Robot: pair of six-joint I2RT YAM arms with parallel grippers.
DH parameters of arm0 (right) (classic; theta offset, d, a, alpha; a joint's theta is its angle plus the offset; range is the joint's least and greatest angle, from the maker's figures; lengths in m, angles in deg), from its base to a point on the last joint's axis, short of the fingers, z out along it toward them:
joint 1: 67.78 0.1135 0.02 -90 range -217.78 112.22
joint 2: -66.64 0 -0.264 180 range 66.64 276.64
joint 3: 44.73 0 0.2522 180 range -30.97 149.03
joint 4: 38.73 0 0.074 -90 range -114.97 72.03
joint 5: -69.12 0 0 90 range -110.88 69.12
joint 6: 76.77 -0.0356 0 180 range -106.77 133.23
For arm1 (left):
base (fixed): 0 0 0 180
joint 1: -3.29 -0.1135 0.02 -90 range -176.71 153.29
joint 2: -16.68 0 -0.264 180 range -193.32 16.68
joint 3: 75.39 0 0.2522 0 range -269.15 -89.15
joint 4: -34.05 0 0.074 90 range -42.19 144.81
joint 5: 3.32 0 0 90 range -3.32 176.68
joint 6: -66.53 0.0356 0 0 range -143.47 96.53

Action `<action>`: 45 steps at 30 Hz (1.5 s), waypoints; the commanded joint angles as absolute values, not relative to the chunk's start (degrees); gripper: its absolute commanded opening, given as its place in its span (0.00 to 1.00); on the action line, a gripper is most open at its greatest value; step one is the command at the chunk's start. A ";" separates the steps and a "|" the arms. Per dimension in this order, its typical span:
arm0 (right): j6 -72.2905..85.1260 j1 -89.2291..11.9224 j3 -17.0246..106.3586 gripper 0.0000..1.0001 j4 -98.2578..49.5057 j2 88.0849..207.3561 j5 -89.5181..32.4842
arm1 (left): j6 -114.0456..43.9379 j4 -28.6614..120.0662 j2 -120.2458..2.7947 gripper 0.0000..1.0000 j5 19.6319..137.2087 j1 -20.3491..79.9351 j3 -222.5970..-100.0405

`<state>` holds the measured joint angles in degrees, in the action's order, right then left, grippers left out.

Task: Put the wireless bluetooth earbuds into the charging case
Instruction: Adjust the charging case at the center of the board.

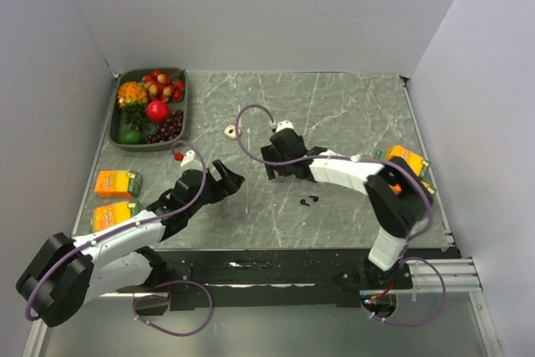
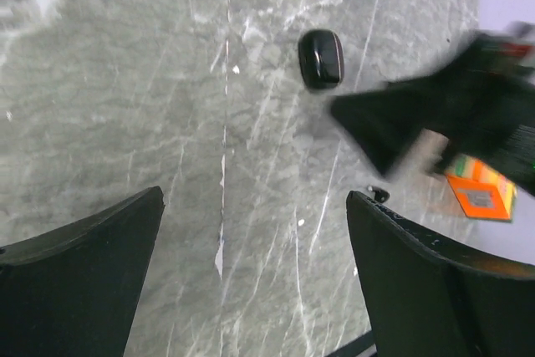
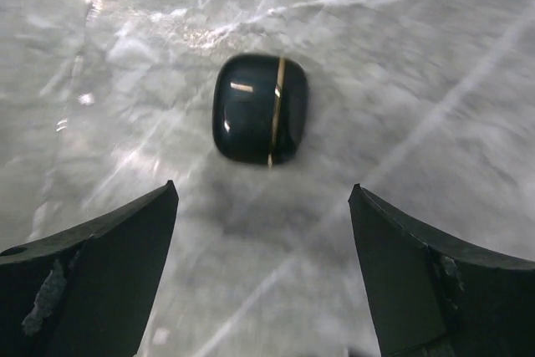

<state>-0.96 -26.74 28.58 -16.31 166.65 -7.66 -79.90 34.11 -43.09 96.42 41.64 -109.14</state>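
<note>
The charging case (image 3: 259, 109), a glossy black pebble with a thin gold seam, lies shut on the marble just ahead of my right gripper (image 3: 263, 240), which is open and empty. It also shows in the left wrist view (image 2: 321, 58), with the blurred right gripper (image 2: 401, 123) beside it. In the top view the right gripper (image 1: 270, 173) hides the case. Two tiny black earbuds (image 1: 309, 201) lie on the table in front of the right arm; one peeks out by my left gripper's right finger (image 2: 378, 194). My left gripper (image 1: 232, 180) is open and empty (image 2: 255, 240), left of the case.
A grey tray (image 1: 123, 141) of fruit stands at the back left. Two orange cartons (image 1: 117, 183) lie at the left edge, two more at the right. A beige ring-shaped object (image 1: 230, 131) lies behind the grippers.
</note>
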 commanded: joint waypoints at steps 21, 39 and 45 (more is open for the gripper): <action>-12.26 -26.30 12.36 0.86 -7.48 117.44 -6.64 | -26.38 53.61 -83.51 0.99 81.85 43.20 -156.20; -11.55 -26.38 12.28 0.86 -3.44 109.18 -7.25 | -11.35 52.20 -95.64 1.00 77.55 43.28 -160.78; -11.99 -26.38 12.10 0.86 -3.44 110.06 -7.69 | -6.61 49.57 -95.47 0.99 74.38 43.28 -158.85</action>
<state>-11.41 -26.66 12.08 -3.37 110.06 -7.20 -11.84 53.00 -95.85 77.97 43.08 -160.00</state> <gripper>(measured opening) 0.855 0.994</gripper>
